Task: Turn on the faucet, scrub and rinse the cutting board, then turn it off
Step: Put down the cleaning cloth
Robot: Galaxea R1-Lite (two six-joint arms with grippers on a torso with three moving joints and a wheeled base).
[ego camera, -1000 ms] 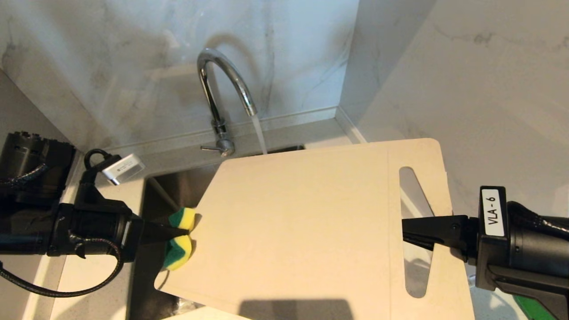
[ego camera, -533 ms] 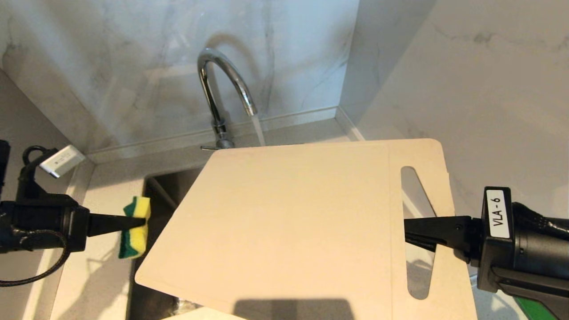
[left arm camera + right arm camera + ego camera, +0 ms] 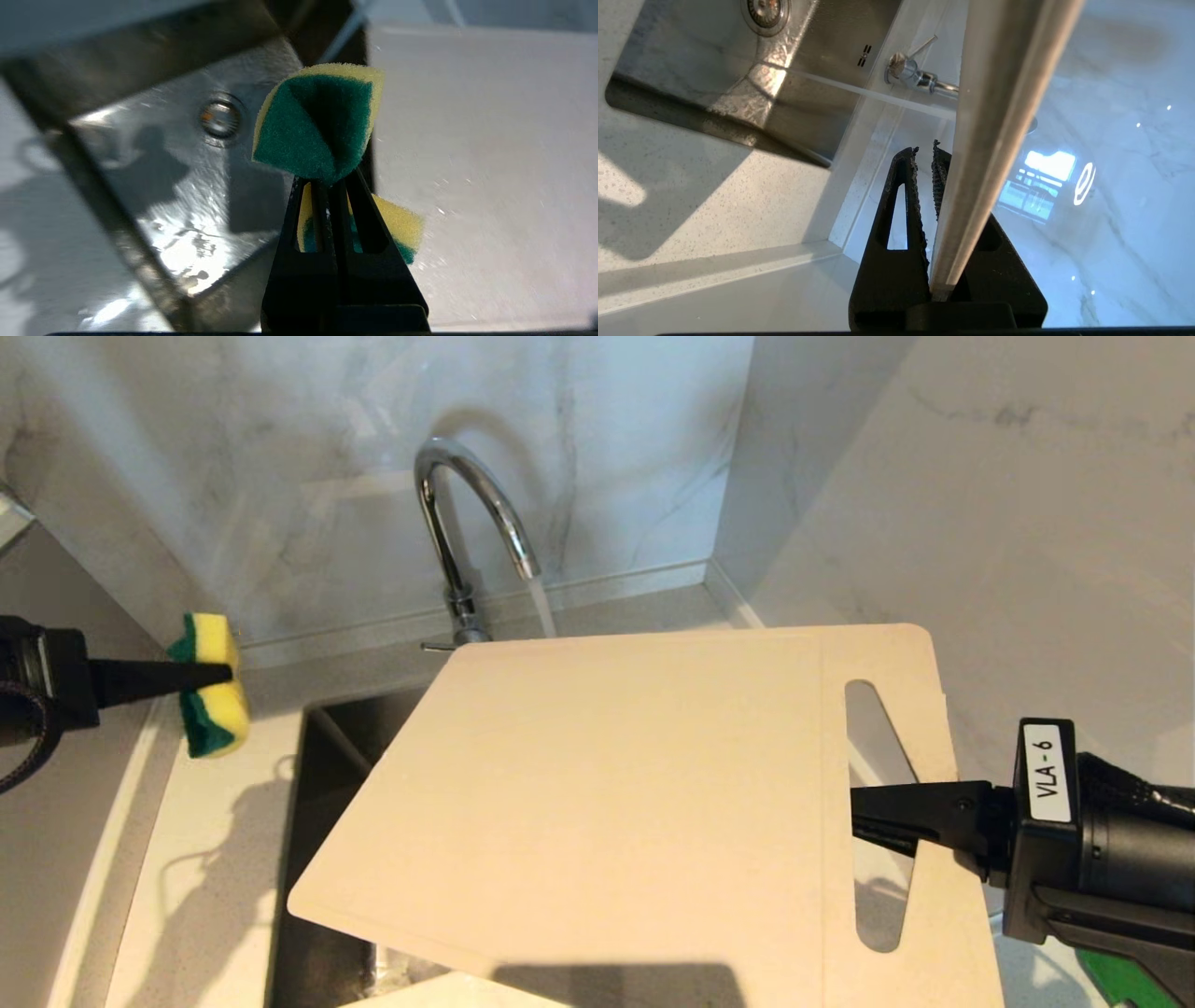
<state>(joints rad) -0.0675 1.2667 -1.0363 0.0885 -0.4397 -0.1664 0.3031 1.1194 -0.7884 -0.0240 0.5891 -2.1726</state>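
The chrome faucet (image 3: 467, 513) stands behind the sink with water running from its spout. The cream cutting board (image 3: 607, 803) hangs tilted over the sink, and its far edge hides the faucet's base in the head view. My right gripper (image 3: 864, 821) is shut on the board at its handle slot. In the right wrist view the board's edge (image 3: 999, 116) sits between the fingers of the right gripper (image 3: 925, 148). My left gripper (image 3: 219, 677) is at the far left over the counter, away from the board. It is shut on a green-and-yellow sponge (image 3: 215, 709), and the left wrist view shows the sponge (image 3: 317, 121) folded in the left gripper (image 3: 327, 179).
The steel sink (image 3: 327, 747) lies under the board, with its drain (image 3: 766, 11) in the right wrist view. A pale speckled counter (image 3: 205, 859) borders the sink on the left. Marble walls close in behind and on the right. A green flat thing (image 3: 1116, 980) shows at the bottom right.
My left gripper has carried the sponge off the board's left edge, leftward and back toward the wall. The board's left end has swung out over the sink; the right gripper has barely moved.
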